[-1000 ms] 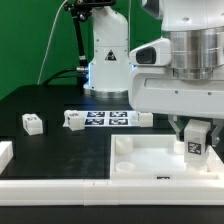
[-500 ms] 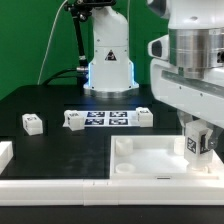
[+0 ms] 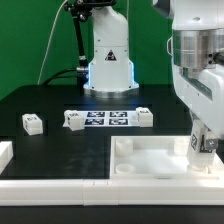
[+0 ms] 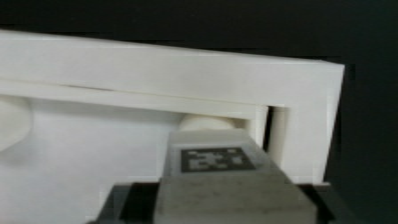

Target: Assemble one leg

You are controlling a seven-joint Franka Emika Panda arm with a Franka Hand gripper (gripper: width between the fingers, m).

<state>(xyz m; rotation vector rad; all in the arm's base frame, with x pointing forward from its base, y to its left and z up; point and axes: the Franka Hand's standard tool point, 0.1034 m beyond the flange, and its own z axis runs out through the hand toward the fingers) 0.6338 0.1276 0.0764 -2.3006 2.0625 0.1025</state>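
The dark fingers [image 4: 134, 206] of the white robot arm [image 3: 200, 60] are clamped on a small stubby white plastic leg [image 3: 200, 144], and its black-and-white square tag is seen in both views. The leg is held upright at the exterior view's right, over a large white square plastic panel [image 3: 150, 160] with a raised rim. The leg touches the panel. In the wrist view the leg is placed close to a corner of the rim, and a rounded corner socket [image 4: 210, 122] is seen just beyond it, inside the rim.

The panel is laid on the black worktop [image 3: 50, 140] at the near right of the exterior view. Farther back, the thin flat white marker board [image 3: 107, 118] is laid flat. One loose white leg [image 3: 73, 119] is set just beside its left end and another [image 3: 144, 116] just beside its right end. A third loose leg [image 3: 32, 123] is set apart toward the exterior view's left. A further white part [image 3: 4, 155] is cut off by that view's left edge.
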